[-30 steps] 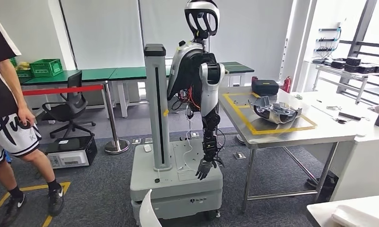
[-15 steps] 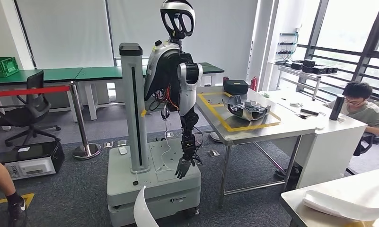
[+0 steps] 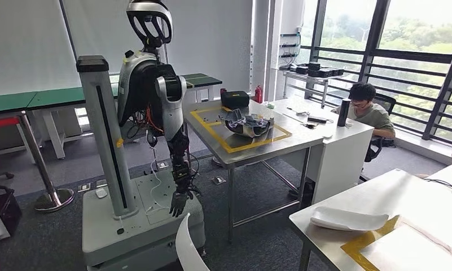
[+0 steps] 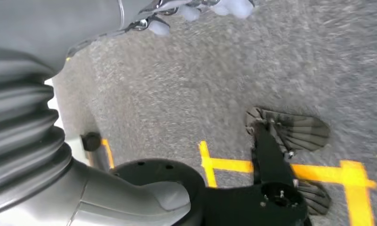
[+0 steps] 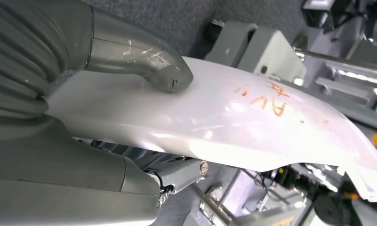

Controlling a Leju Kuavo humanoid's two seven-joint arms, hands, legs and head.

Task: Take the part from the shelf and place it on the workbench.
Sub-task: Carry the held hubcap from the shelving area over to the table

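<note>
Fingers: right hand [image 5: 106, 89] is gripping the white part [image 5: 233, 117], thumb pressing down on its glossy upper face while the rest of the hand is lying beneath it; the left hand [image 4: 59, 155] is holding nothing, since the left wrist view is showing its fingertips and thumb with no object between them.

Part now: white curved panel, carried low in front of the body; its tip is poking up at the bottom edge of the head view [image 3: 188, 248].

Change: the whole head picture is sliding leftward compared with the two earlier ones. The other humanoid robot on its lift stand [image 3: 156, 107] and the steel table with yellow tape [image 3: 251, 149] are drifting left, and a seated person [image 3: 365, 113] and a nearer workbench [image 3: 347, 197] are coming into sight. That is the camera turning, not the things moving.

Meaning: judging by this, the part is already off the shelf and the robot is swinging round toward the nearer workbench, where another white panel [image 3: 347, 219] is lying beside a yellow-taped area [image 3: 376, 248].

Right wrist view adds: orange handwriting on the part [image 5: 276, 101] and the thumb's contact.

Left wrist view adds: blurred grey carpet with yellow floor tape [image 4: 290, 167].
</note>
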